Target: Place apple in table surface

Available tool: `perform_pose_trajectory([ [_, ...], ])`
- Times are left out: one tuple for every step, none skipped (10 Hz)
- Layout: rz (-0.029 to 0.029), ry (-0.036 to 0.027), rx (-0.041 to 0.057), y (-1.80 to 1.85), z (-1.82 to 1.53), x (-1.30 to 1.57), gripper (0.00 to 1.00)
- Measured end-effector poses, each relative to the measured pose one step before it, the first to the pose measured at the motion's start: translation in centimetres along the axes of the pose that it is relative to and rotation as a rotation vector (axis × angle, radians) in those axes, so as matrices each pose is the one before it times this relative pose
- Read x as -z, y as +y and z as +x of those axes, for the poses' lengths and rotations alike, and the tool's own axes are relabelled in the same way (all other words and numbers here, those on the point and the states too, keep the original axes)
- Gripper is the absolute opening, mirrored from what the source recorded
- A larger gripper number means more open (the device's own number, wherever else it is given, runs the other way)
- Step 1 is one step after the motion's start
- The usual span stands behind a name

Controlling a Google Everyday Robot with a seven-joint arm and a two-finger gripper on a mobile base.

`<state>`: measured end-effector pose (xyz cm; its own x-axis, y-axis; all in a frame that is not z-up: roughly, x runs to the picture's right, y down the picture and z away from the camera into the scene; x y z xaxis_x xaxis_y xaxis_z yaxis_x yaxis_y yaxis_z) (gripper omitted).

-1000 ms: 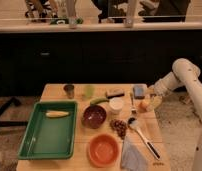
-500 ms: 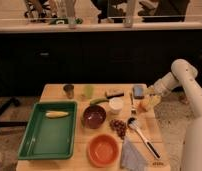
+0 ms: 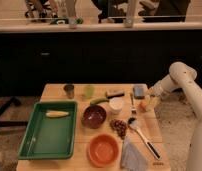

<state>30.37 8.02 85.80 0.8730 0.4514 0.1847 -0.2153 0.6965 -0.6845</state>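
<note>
- Near: orange bowl (image 3: 103, 148), not a task item.
- Mid-right: apple (image 3: 143, 106) low at right edge of bench (image 3: 54, 91), by the fork. Prob. set down or nearly; contact unclear.
- Pincer (image 3: 150, 101) right at apple; clenched or released, can't tell.
- Far: white arm (image 3: 180, 76) bent at elbow, reaching down-left.

On the desk (image 3: 54, 93) the tray (image 3: 25, 148) takes the left side. To its right the rear bowl (image 3: 94, 116) stands behind the front bowl (image 3: 103, 149), with the grapes (image 3: 118, 127) and then the spoon (image 3: 136, 128) further right. The apple (image 3: 143, 106) is at the desk's right edge, right of the cup (image 3: 115, 105), with the claw (image 3: 151, 99) just beside it on its right.
</note>
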Motion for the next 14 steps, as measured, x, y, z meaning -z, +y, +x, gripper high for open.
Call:
perform_pose_trajectory([
  [0.00655,0.01307,0.00458,-0.313,-0.075,-0.327,0.80],
  [0.00200,0.01044,0.00473,-0.299,-0.075,-0.405,0.80],
  [-0.00230,0.01051,0.00106,-0.202,0.205,-0.403,0.80],
  [0.00056,0.00655,-0.00071,-0.281,0.250,-0.317,0.80],
  [-0.00199,0.00542,0.00006,-0.211,0.258,-0.279,0.80],
  [-0.00852,0.00820,-0.00014,-0.392,0.298,-0.642,0.80],
  [-0.00765,0.00234,0.00001,-0.184,-0.005,-0.324,0.80],
  [-0.01096,0.00283,-0.00358,-0.053,0.276,-0.432,0.80],
  [-0.00683,0.00116,-0.00868,-0.224,0.445,-0.294,0.80],
  [-0.00747,0.00136,-0.00787,-0.110,0.385,-0.235,0.80],
  [-0.00623,0.00147,-0.00868,-0.115,0.395,-0.138,0.80],
  [-0.00707,0.00091,-0.00548,-0.075,0.204,-0.192,0.80],
  [-0.00732,0.00150,-0.00334,-0.060,0.157,-0.154,0.80],
  [-0.00746,0.00190,-0.00082,-0.010,0.086,-0.147,0.80],
])
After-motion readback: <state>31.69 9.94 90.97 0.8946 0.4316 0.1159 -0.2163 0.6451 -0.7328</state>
